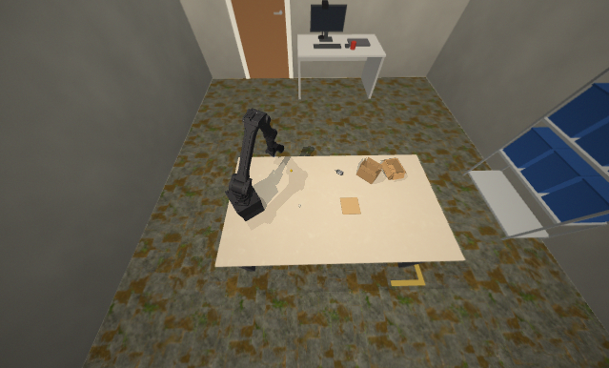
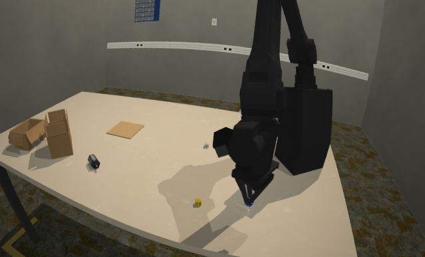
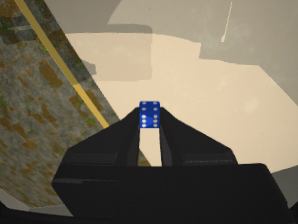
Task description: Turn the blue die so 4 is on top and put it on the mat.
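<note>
My gripper (image 3: 149, 113) is shut on the small blue die (image 3: 149, 115), pinching it between the fingertips. The face toward the wrist camera shows several white pips. In the exterior view the gripper (image 2: 249, 199) points down and holds the die (image 2: 248, 204) well above the table top, near the table's edge beside the arm's base. The tan mat (image 2: 125, 129) lies flat further along the table and also shows in the top view (image 1: 350, 206). A yellow die (image 2: 198, 202) sits left of the gripper. A pale die (image 2: 205, 145) sits between the arm and the mat.
Two open cardboard boxes (image 2: 27, 133) (image 2: 59, 134) stand at the table's far end, past the mat. A small black object (image 2: 94, 161) lies between them and the yellow die. The arm's base (image 2: 303, 130) stands right behind the gripper. The table edge and floor are close to the gripper.
</note>
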Robot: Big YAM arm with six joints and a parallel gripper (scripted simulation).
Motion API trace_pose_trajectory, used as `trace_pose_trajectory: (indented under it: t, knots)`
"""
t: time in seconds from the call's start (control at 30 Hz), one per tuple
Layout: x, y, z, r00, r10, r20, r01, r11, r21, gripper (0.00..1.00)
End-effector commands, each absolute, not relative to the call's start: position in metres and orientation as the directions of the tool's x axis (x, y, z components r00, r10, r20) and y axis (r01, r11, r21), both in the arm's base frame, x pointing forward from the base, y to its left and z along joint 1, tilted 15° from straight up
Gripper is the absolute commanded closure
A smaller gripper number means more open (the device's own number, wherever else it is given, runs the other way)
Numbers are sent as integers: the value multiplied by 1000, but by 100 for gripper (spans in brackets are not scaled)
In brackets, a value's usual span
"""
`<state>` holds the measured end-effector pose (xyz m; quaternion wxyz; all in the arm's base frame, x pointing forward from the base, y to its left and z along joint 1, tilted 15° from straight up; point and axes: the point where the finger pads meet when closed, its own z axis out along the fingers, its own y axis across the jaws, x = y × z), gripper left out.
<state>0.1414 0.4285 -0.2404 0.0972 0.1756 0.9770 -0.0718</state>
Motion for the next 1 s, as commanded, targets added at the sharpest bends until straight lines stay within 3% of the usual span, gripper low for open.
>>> trace_pose_trajectory:
  t: [0.0,0.27,0.57,0.97]
  knots:
    - [137,402,-255,-914,340,-223,380,910,-167,89]
    - [138,404,-256,-913,343,-222,380,912,-156,89]
    - [189,436,-247,-930,307,-203,338,931,-137,89]
    - [394,436,-213,-970,181,-164,204,969,-139,89]
